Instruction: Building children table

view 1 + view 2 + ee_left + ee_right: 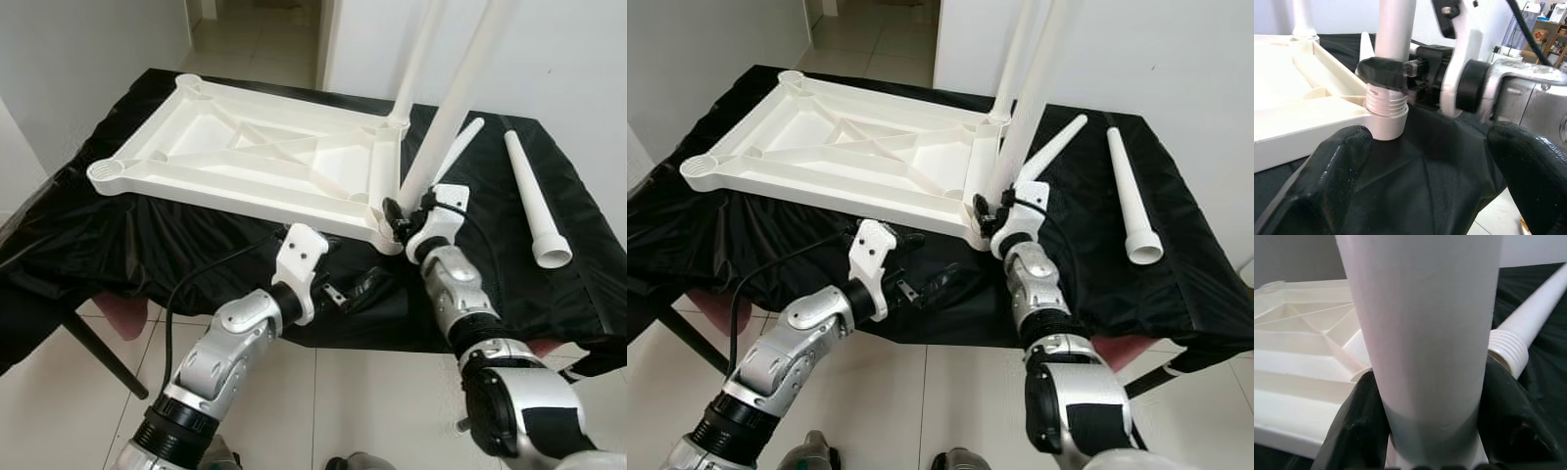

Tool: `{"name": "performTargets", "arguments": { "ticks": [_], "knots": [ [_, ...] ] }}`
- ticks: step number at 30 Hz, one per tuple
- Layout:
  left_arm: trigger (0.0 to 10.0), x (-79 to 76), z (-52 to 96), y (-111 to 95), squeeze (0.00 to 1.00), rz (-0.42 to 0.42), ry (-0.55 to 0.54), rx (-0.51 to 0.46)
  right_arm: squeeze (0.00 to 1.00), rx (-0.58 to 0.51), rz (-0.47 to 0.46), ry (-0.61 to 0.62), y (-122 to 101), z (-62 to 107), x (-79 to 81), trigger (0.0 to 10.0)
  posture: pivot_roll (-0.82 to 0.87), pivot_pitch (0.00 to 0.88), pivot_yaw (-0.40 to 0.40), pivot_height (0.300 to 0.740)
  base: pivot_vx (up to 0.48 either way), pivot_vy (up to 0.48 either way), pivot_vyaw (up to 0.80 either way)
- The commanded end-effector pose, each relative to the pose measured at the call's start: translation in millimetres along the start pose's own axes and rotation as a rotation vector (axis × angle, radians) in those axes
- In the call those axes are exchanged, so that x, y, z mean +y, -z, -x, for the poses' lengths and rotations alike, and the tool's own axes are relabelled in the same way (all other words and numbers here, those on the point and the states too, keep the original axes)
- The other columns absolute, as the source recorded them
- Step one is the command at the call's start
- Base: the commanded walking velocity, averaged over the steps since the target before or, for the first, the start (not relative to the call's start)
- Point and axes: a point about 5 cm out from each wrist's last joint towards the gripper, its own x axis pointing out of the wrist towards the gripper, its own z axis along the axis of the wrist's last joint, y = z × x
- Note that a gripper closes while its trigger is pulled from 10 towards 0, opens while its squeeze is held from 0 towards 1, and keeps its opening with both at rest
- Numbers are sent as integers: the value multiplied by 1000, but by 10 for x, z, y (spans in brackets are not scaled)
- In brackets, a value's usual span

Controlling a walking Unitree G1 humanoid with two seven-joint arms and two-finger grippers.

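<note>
The upturned white tabletop lies on the black-draped counter. At its near corner the right gripper clasps an upright leg. The left gripper waits just beside, fingers wide. Two spare legs lie nearby.

The upturned tabletop, the two upright table legs and the two loose legs lying nearby are all plain white plastic. They rest on a glossy black cloth covering the desk. The floor tiles are pale cream, the robot's arms silver with black joints.
</note>
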Motion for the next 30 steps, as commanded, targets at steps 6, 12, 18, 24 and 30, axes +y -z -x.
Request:
{"name": "performTargets", "arguments": {
  "ticks": [6, 12, 18, 24, 30],
  "knots": [
    [10000, -58, 0, -30, 0, 11, 57, -8, 0, 90, -20, 165, 185, 82, 116, 0, 81, 0, -58, 740, 0, 0, 0],
    [10000, -62, 0, -32, 0, 18, 57, -10, 0, 77, -28, 125, 181, 109, 197, 0, 76, 0, -62, 740, 0, 0, 0],
    [10000, -51, 8, -16, 0, 18, 53, -7, 0, 87, -12, 152, 194, 127, 97, 10000, 68, 0, -69, 740, 0, 0, 0],
    [10000, -31, 1, -20, 0, 26, 48, -11, 0, 78, 9, 184, 152, 126, -3, 10000, 60, 0, -73, 740, 0, 0, 0],
    [10000, -25, -18, -37, 0, 23, 47, -17, 1000, 40, 5, 161, 73, 145, -35, 10000, 57, 0, -80, 740, 0, 0, 0]
  ]
}}
